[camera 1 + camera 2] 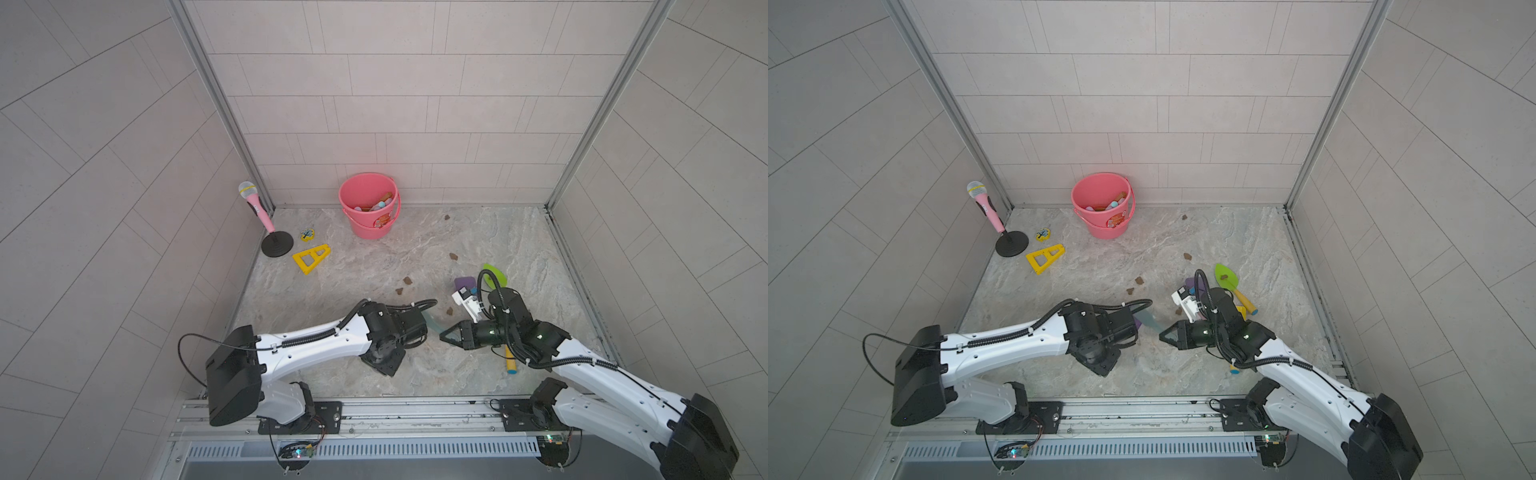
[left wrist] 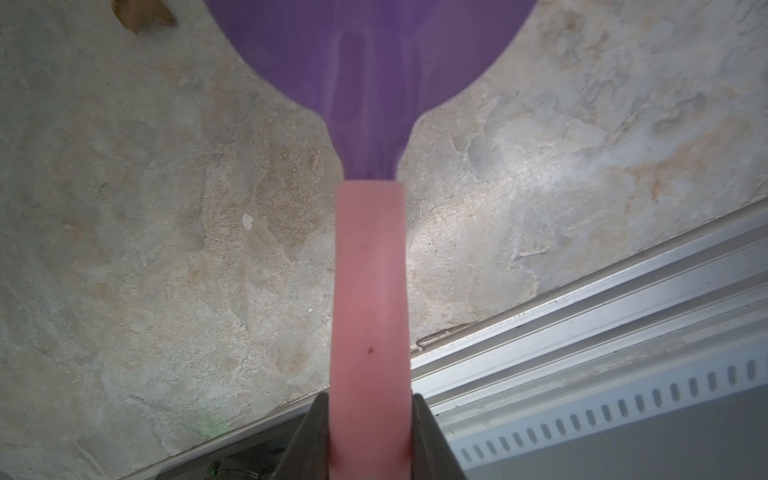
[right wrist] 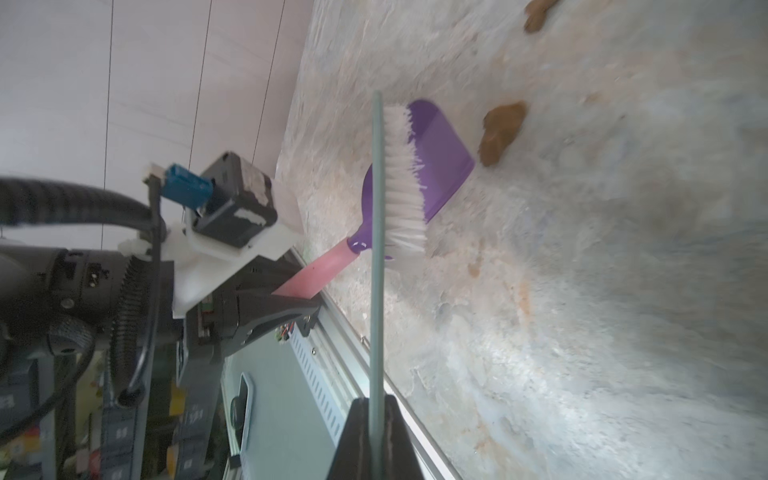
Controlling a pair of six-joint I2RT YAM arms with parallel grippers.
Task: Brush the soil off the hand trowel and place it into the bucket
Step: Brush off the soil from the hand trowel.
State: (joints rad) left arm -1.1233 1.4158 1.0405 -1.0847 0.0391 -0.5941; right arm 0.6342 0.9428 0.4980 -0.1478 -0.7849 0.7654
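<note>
Left gripper (image 2: 370, 415) pinching pink handle of purple hand trowel (image 2: 370, 62), blade pointing toward right arm. Right gripper (image 3: 376, 409) clamped on thin handle of brush (image 3: 405, 187). White bristles turned to blade, contact unclear. Soil (image 3: 500, 133) lumps scattered on desk (image 1: 415, 249). Bucket (image 1: 368, 226) by back wall, well apart from both grippers.

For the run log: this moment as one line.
left gripper: shut on purple trowel | right gripper: shut on brush | bristles at blade | bucket: trowel not in
</note>
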